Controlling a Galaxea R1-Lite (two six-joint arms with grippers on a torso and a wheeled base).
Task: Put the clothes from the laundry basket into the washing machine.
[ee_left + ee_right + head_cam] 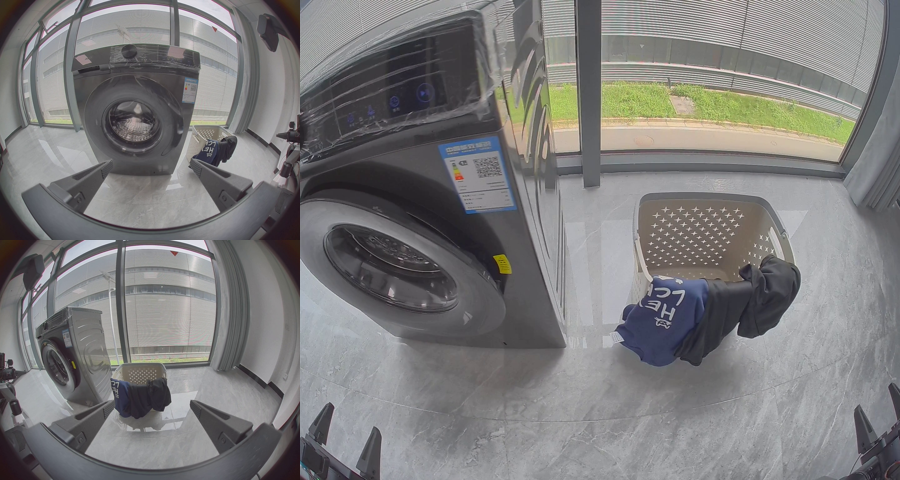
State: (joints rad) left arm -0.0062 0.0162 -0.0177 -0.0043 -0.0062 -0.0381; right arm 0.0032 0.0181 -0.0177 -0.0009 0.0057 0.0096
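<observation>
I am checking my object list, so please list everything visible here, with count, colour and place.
washing machine: 1, dark grey, on the floor, left, door ajar
basket: 1, cream, on the floor right of the machine
shirt: 1, blue, hanging over the basket's near rim
dark clothing: count unclear, black, over the same rim, beside the shirt
curtain: 1, grey, far right
window: 1, clear glass with grey frame, behind the basket
left tool: 1, black, low left, open, empty
right tool: 1, black, low right, open, empty
</observation>
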